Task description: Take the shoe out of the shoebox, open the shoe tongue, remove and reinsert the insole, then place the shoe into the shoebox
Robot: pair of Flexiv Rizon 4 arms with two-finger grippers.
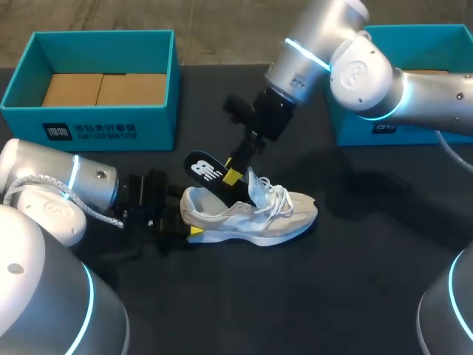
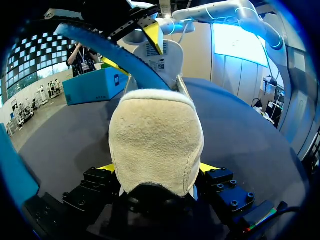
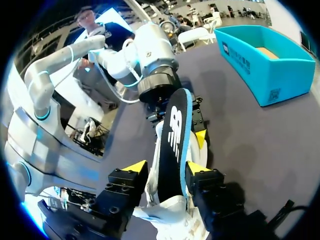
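A white and beige sneaker lies on its sole on the dark table, toe to the right. My left gripper is shut on its heel, one yellow fingertip at each side. A black insole with a blue edge sticks up and back out of the shoe's opening. My right gripper comes down from the upper right and is shut on the insole, with its fingertips at the two edges. The white tongue and laces lie just ahead of the insole.
A teal shoebox with brown cardboard inside stands at the back left, and a second teal box at the back right behind my right arm. Dark bare table surrounds the shoe in front and to the right.
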